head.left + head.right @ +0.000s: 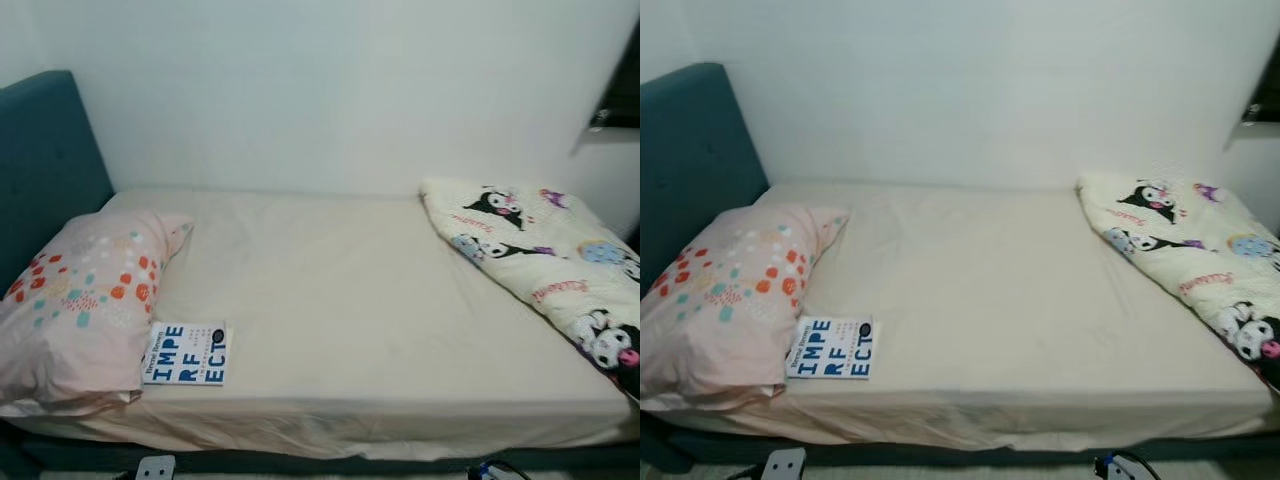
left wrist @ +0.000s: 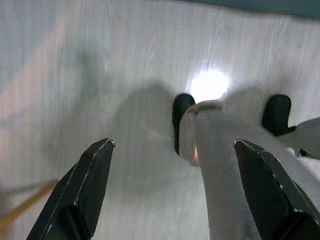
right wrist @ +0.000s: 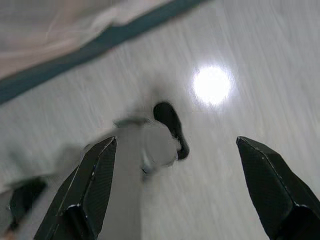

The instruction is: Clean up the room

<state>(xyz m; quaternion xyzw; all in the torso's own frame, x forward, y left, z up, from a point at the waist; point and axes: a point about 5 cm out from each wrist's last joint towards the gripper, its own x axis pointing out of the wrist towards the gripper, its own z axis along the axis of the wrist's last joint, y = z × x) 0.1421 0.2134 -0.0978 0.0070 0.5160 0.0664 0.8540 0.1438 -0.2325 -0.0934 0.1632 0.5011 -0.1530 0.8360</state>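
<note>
The head views took in a book (image 1: pixel 186 353) on the bed (image 1: pixel 330 300) beside a pillow (image 1: pixel 85 295), with a folded quilt (image 1: pixel 545 255) partly cut off. Both wrist views looked down at blurred pale floor (image 2: pixel 125 75). There the left gripper (image 2: pixel 175 195) and right gripper (image 3: pixel 180 185) hung spread wide, holding nothing, off the near side of the bed.

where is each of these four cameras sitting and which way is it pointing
Left eye view: on the head, looking forward and down at the bed, with the pillow, book and folded blanket.
Right eye view: same head, same bed scene, slightly offset.
Left wrist view: on the left wrist, looking down past the open left gripper at the pale floor, with one of the robot's legs.
Right wrist view: on the right wrist, looking down past the open right gripper at the floor and bed edge.
Both wrist views share the floor.
</note>
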